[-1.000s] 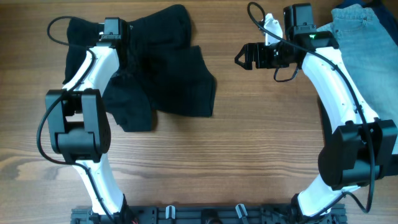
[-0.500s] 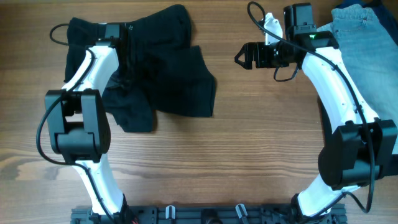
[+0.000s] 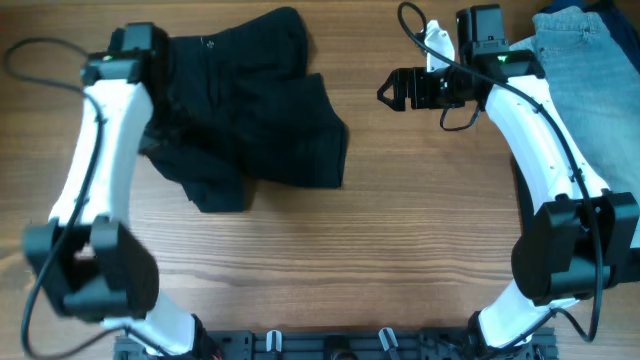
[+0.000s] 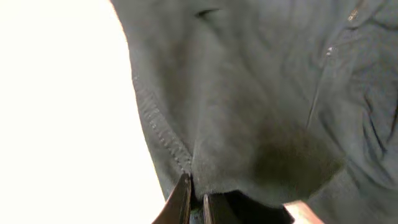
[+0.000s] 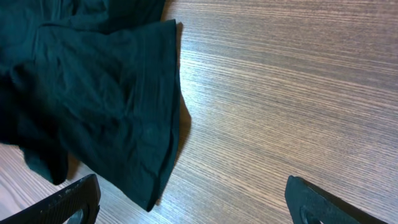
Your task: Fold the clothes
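**At the shorts' outer edge: left pincer point(image 4: 194, 200) clamped on the cloth, first fold not yet made**

From overhead, the black shorts point(image 3: 250, 110) lie rumpled and spread on the counter point(image 3: 400, 240). They stretch away from the left pincer toward the middle. One leg reaches toward the right pincer point(image 3: 388, 92), which hangs above the wood with its jaws wide apart and empty, clear of the cloth. Behind that pincer, at the counter's edge, lie light-blue jeans point(image 3: 585, 70), which are not part of this job.

In the left wrist view, the fingers are pressed together on a stitched edge of the black fabric. The rest of the garment spreads ahead of them and off to the right.

In the right wrist view, the two fingers stand far apart with the tip of the shorts' leg and bare wood between them. The hem of the shorts' leg lies ahead and to the left, not touching either finger.

My reading is that the grasp for straightening the cloth is made. The next move calls for pulling that lifted edge outward and letting it go to spread the shorts. The right pincer would likely need to catch or steady the nearer leg so the rumpled cloth does not drag.
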You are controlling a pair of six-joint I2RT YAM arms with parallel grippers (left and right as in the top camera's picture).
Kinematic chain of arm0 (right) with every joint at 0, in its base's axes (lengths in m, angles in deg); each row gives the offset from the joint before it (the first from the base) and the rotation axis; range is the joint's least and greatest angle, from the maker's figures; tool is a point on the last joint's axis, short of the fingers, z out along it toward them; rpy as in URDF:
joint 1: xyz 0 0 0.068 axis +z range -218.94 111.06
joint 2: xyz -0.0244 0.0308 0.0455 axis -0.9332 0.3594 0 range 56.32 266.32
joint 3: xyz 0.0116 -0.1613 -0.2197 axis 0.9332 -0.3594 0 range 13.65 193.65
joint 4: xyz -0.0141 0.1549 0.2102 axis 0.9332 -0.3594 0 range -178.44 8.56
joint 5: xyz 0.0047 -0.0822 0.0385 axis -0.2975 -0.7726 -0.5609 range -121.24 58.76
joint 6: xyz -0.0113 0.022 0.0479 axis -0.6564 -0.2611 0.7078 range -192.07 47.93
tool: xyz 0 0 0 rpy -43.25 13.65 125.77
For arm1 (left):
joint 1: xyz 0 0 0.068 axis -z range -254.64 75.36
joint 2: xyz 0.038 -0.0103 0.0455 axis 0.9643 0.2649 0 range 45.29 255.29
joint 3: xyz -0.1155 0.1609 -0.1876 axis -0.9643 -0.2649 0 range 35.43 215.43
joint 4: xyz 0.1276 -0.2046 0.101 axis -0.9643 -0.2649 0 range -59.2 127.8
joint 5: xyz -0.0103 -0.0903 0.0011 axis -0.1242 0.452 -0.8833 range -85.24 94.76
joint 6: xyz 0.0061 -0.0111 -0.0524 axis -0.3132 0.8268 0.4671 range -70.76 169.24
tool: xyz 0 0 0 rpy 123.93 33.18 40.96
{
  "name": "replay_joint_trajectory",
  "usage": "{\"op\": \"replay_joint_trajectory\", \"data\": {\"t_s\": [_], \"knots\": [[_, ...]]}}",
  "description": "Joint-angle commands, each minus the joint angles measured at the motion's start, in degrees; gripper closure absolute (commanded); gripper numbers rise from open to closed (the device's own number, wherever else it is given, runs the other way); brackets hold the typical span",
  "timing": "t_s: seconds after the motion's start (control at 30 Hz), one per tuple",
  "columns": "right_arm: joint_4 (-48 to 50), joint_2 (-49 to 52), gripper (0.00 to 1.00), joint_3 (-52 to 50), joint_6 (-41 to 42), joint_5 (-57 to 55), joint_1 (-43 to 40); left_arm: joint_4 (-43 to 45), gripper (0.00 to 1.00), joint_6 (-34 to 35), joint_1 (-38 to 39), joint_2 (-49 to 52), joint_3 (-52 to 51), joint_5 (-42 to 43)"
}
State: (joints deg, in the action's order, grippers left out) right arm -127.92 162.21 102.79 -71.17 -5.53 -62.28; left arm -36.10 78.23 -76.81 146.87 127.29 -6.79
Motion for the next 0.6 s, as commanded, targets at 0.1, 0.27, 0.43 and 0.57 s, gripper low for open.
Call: {"op": "replay_joint_trajectory", "data": {"t_s": [0.1, 0.27, 0.43, 0.57], "knots": [[-1.4, 0.8, 0.04, -0.3, -0.7, 3.0, -0.1, -14.5, 0.96, 11.0, -2.3, -9.5, 0.5, 3.6], [-1.4, 0.8, 0.04, -0.3, -0.8, 6.8, -0.1, -22.7, 0.96, 9.9, -2.3, -10.0, 0.0, 2.4], [-2.3, 0.8, 0.01, -0.3, -0.9, 7.4, -0.1, -22.6, 0.82, 9.0, -2.3, -10.3, -1.1, 4.7], [-2.8, 0.8, 0.01, -0.3, -0.9, 7.4, -0.1, -22.6, 0.63, 9.0, -2.3, -10.3, -1.1, 5.3]]}}
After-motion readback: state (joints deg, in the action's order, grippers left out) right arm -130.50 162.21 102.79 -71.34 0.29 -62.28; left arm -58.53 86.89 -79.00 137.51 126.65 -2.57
